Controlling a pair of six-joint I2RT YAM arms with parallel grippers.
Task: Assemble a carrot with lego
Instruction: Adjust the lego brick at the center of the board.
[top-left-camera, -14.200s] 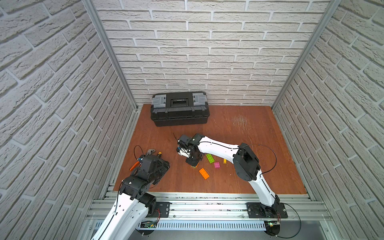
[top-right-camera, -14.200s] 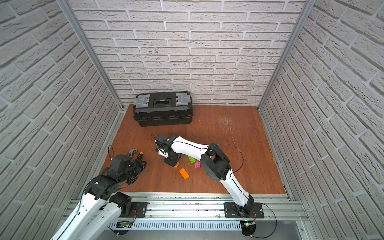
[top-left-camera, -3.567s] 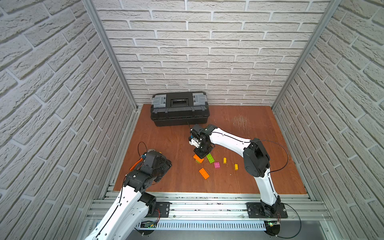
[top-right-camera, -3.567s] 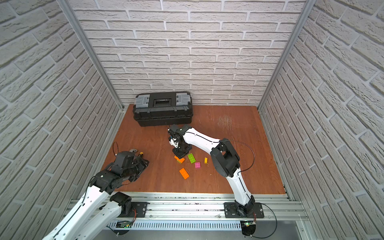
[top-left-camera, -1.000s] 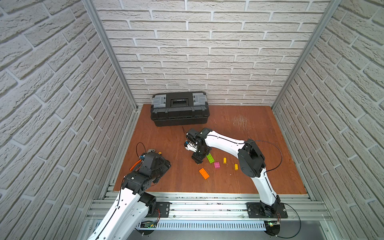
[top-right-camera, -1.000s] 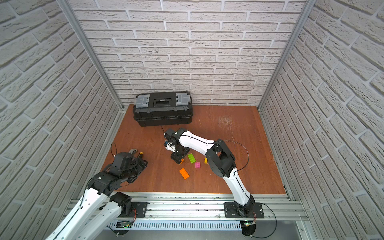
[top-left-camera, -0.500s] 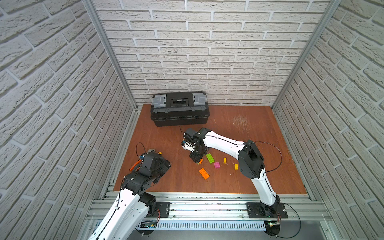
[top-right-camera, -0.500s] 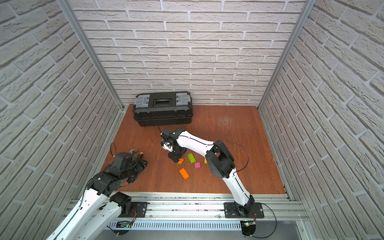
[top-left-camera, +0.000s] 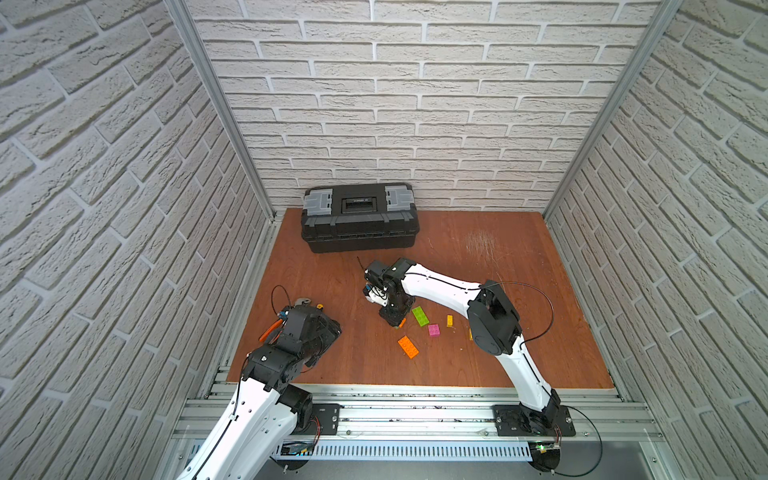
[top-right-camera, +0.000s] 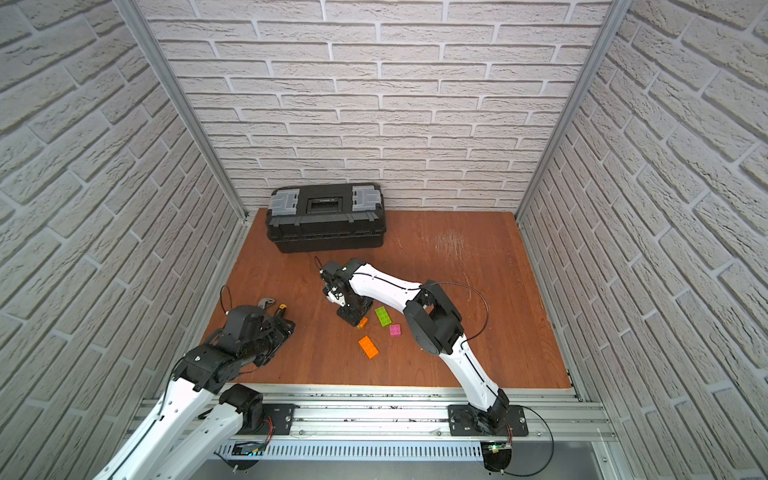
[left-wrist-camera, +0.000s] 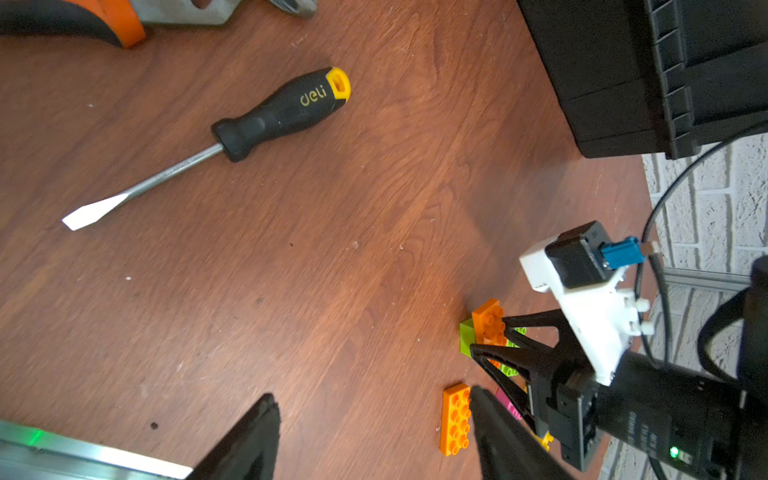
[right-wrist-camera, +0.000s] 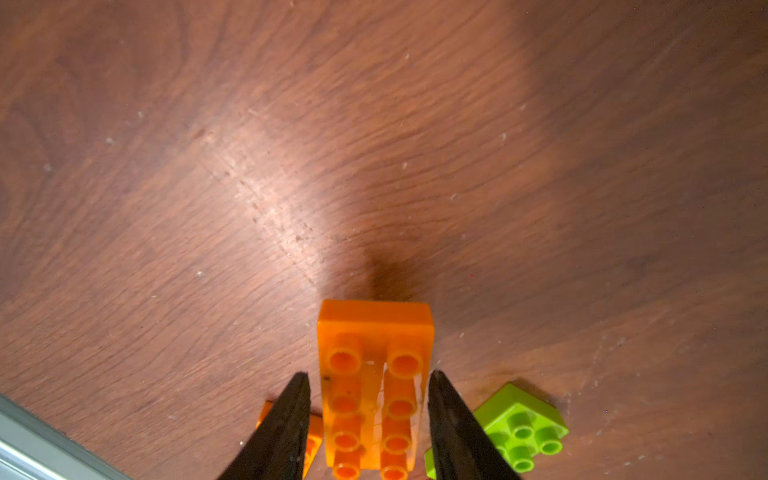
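While bent low over the middle of the tabletop (top-left-camera: 561, 332), straddles a long orange brick (right-wrist-camera: 374, 386) with the right fingers (right-wrist-camera: 286, 428) — one along each long side, close in, with a thin sliver of gap on one side in the right wrist view. Cannot tell whether truly pinching it or only bracketing it. Has a short lime-green brick (right-wrist-camera: 519, 432) just beside that brick and one finger; cannot say whether touching. Has the rest of the lego (top-right-camera: 368, 346) loose on the wood near by: a second long orange brick (top-left-camera: 408, 347) toward the front edge, a long lime-green brick (top-left-camera: 420, 316) just beside the right fingers, a pink brick (top-left-camera: 434, 330) just beside that, and a tiny yellow brick (top-left-camera: 449, 320) a little further toward the right wall. Holds the left fingers (left-wrist-camera: 249, 440) wide apart above bare wood at the left front — nothing between them. Shares that corner with a screwdriver (left-wrist-camera: 282, 112) and an orange-handled tool (left-wrist-camera: 83, 20), both lying flat and apart from the fingers. Has a closed black toolbox (top-left-camera: 359, 218) well apart from the bricks, against the back wall.
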